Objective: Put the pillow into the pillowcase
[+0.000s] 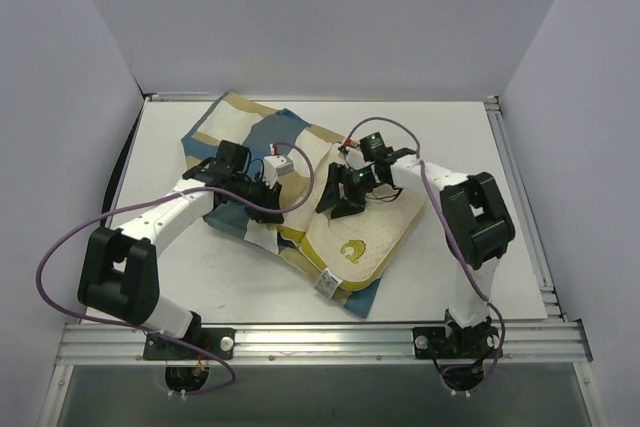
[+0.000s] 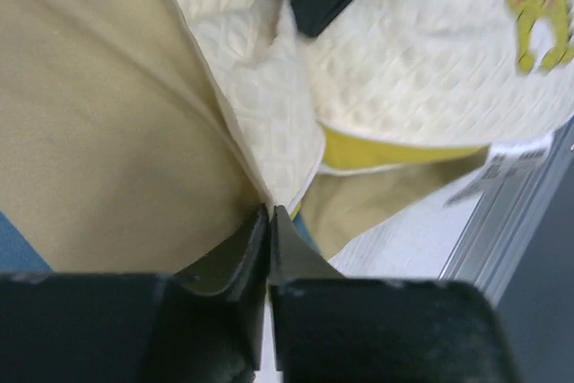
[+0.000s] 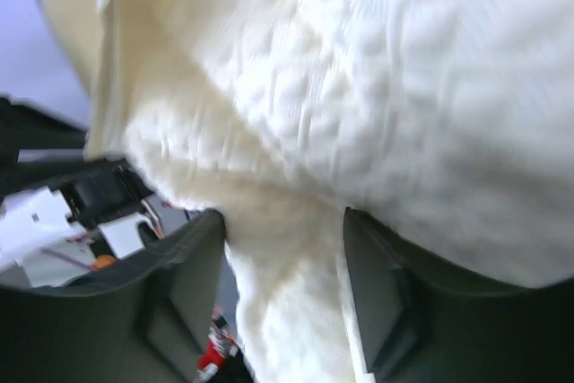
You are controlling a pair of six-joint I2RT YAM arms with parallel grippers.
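Observation:
The cream pillow [image 1: 372,229] with a yellow emblem lies at the table's middle, its far left part tucked into the blue, tan and white checked pillowcase [image 1: 236,123]. My left gripper [image 1: 274,187] is shut on the pillowcase's tan opening edge [image 2: 134,132], fingertips pinched together at the hem [image 2: 270,214]. The pillow [image 2: 421,51] bulges just beyond it. My right gripper [image 1: 341,201] is open around a bunched fold of the pillow [image 3: 359,69]. The fold fills the gap between the fingers [image 3: 193,262].
A white label [image 1: 327,284] hangs at the pillow's near corner. An aluminium rail [image 1: 320,335] runs along the table's near edge. White walls close the back and sides. Purple cables loop over both arms.

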